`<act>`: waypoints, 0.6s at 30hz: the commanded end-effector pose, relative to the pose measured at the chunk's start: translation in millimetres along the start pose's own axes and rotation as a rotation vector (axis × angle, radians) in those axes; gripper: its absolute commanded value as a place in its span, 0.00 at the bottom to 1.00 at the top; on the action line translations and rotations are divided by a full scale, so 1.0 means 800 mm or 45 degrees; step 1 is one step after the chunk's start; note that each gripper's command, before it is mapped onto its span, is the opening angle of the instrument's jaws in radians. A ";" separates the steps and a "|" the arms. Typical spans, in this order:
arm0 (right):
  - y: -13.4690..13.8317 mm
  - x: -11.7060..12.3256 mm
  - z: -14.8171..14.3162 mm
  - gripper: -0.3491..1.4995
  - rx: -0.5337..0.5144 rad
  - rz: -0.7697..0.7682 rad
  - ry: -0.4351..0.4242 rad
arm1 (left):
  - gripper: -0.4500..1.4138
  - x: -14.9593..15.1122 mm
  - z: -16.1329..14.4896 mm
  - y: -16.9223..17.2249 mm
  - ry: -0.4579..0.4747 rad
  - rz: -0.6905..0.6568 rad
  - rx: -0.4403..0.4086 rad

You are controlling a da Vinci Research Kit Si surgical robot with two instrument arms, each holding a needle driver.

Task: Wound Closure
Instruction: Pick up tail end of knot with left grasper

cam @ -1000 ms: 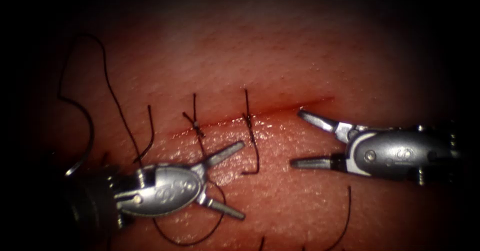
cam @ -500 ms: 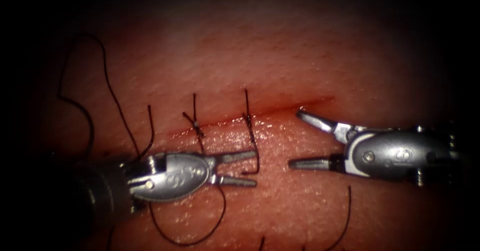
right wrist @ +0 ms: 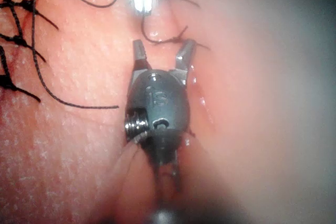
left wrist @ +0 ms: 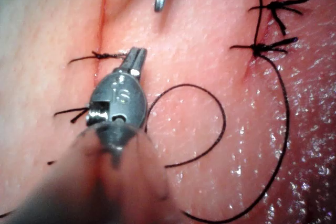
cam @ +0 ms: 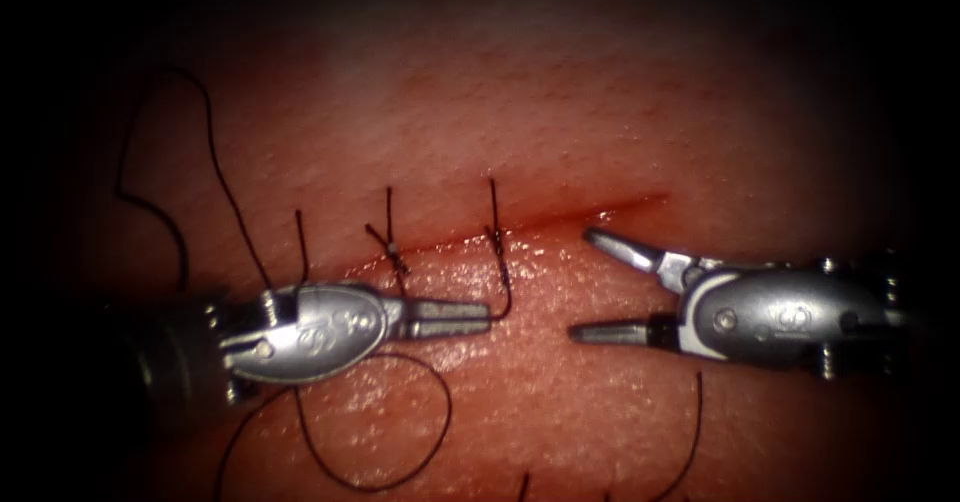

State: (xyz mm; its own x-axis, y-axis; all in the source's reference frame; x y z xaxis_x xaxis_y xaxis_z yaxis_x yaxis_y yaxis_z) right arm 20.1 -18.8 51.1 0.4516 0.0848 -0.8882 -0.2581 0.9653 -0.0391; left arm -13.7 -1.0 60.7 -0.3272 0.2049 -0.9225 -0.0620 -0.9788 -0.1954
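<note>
The tissue (cam: 560, 112) has a cut (cam: 600, 207) running across it. My left tool (cam: 486, 315) lies on the near side of the cut with its jaws shut on the free tail of the rightmost stitch's thread (cam: 503, 277). In the left wrist view the left tool (left wrist: 135, 57) has its tip at that stitch (left wrist: 102, 55). My right tool (cam: 582, 284) is at the cut's right end with its jaws wide open and nothing between them. In the right wrist view the right tool (right wrist: 163, 50) faces the thread tail (right wrist: 157, 40).
Two more stitches cross the cut to the left, one with a knot (cam: 395, 252). A loose loop of thread (cam: 430, 442) lies below the left tool. A long strand (cam: 205, 132) runs up the far left. Cut ends of thread (cam: 695, 412) lie near the front edge.
My left tool moved up to the rightmost stitch's tail, and its jaws went from wide open to shut on it. The right tool drifted slightly left and stayed open.
</note>
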 end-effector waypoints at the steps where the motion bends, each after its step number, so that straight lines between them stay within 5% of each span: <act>1: -0.0007 -0.0001 0.0020 0.92 0.002 -0.008 0.000 | 0.00 -0.0002 0.0007 -0.0007 0.008 0.000 0.006; 15: -0.0025 -0.0006 0.0083 0.94 -0.019 -0.032 -0.016 | 0.00 0.0028 -0.0017 -0.0019 0.078 0.004 0.077; 18: -0.0027 -0.0006 0.0092 0.87 -0.023 -0.033 -0.014 | 0.00 0.0030 -0.0016 -0.0016 0.076 0.005 0.079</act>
State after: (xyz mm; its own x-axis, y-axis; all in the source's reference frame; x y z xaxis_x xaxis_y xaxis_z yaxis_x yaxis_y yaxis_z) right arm 25.9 -19.5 54.6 0.4689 0.0643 -0.8809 -0.2608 0.9629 -0.0686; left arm -12.7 0.4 57.7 -0.2710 0.2011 -0.9413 -0.1205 -0.9773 -0.1741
